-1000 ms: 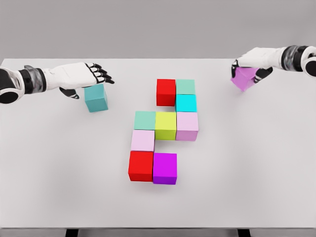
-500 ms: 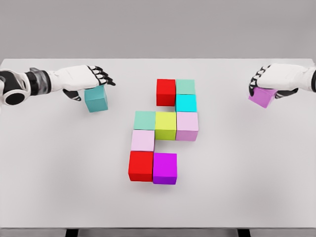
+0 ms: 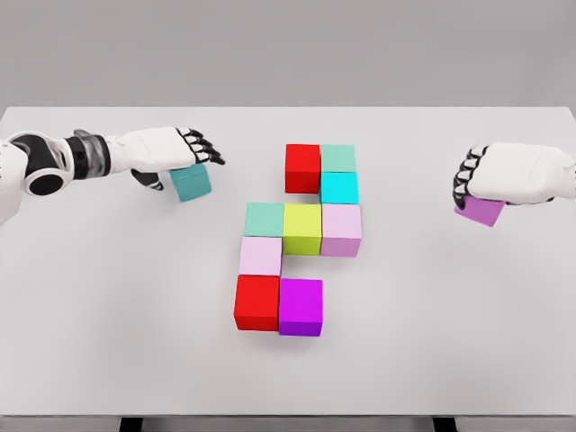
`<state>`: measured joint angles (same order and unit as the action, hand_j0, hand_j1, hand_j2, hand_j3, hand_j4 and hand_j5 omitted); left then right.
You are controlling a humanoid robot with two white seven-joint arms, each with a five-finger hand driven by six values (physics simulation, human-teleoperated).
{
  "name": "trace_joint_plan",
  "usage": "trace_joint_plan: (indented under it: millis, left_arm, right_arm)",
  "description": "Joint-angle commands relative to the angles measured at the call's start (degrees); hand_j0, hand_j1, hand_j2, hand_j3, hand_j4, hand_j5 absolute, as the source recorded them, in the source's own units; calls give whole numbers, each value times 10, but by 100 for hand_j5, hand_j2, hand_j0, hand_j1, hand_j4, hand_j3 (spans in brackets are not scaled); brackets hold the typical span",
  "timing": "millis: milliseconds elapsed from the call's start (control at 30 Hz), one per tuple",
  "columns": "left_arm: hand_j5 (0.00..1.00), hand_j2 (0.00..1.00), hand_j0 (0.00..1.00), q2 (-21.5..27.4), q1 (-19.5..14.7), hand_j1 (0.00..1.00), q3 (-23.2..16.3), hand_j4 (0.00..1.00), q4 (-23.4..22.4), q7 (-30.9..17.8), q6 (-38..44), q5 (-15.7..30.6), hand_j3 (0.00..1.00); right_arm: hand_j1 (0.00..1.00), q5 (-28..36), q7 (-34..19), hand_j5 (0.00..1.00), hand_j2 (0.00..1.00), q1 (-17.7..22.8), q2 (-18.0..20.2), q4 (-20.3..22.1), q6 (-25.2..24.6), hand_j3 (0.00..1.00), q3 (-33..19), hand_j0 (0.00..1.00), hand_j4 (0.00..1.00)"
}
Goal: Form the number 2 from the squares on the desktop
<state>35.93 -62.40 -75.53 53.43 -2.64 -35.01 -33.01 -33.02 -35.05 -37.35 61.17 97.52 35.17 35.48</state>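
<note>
Coloured cubes lie packed together mid-table: a red cube (image 3: 302,167) and a mint cube (image 3: 337,158) on top, a cyan cube (image 3: 338,188), then a mint, yellow (image 3: 302,228) and pink row, a pale pink cube (image 3: 261,256), and a red cube (image 3: 256,302) beside a magenta cube (image 3: 301,307) at the bottom. My left hand (image 3: 183,158) is open at a teal cube (image 3: 191,182), left of the group. At the right edge my right hand (image 3: 490,180) is shut on a purple cube (image 3: 481,211), mostly hidden beneath the palm.
The white table (image 3: 117,297) reaches across the view, with its front edge along the bottom. Wide bare surface lies left, right and in front of the cube group.
The left hand has nudged the teal cube to the right, toward the group. The right hand moved the purple cube right and then down toward the near side.
</note>
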Motion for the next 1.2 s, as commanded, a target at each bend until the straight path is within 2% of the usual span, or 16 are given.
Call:
trace_joint_plan:
  millis: [0, 200, 233, 333, 533, 733, 1000, 1167]
  left_arm:
    - [100, 100, 100, -1, 0, 100, 1, 100, 0, -2, 0, 3, 100]
    - [98, 98, 98, 0, 1, 98, 2, 98, 0, -9, 0, 3, 98]
    - [95, 95, 95, 0, 0, 95, 2, 95, 0, -10, 0, 3, 95]
    - [75, 75, 75, -1, 0, 75, 2, 75, 0, -10, 0, 3, 75]
    - [64, 64, 64, -1, 0, 64, 2, 64, 0, -11, 0, 3, 64]
    - [64, 64, 64, -12, 0, 64, 7, 64, -2, -14, 0, 4, 64]
    - [65, 65, 65, -25, -3, 65, 21, 65, -23, -15, 0, 3, 65]
    - [65, 65, 65, -41, -4, 65, 27, 65, -35, -15, 0, 3, 65]
  right_arm:
    - [53, 7, 1, 53, 53, 1, 15, 36, -2, 53, -1, 53, 53]
    - [53, 30, 1, 53, 53, 22, 14, 37, -2, 53, 2, 53, 53]
    - [54, 30, 1, 54, 54, 26, 12, 37, -2, 54, 3, 54, 54]
    - [54, 30, 1, 54, 54, 46, -3, 38, -2, 54, 4, 54, 54]
    - [53, 66, 1, 53, 53, 51, -25, 38, -2, 53, 11, 53, 53]
    - [53, 72, 1, 53, 53, 74, -63, 38, -2, 53, 25, 53, 53]
    - [53, 94, 1, 53, 53, 72, -69, 38, -2, 53, 40, 53, 53]
    - [54, 121, 1, 54, 54, 72, -57, 39, -2, 54, 40, 54, 54]
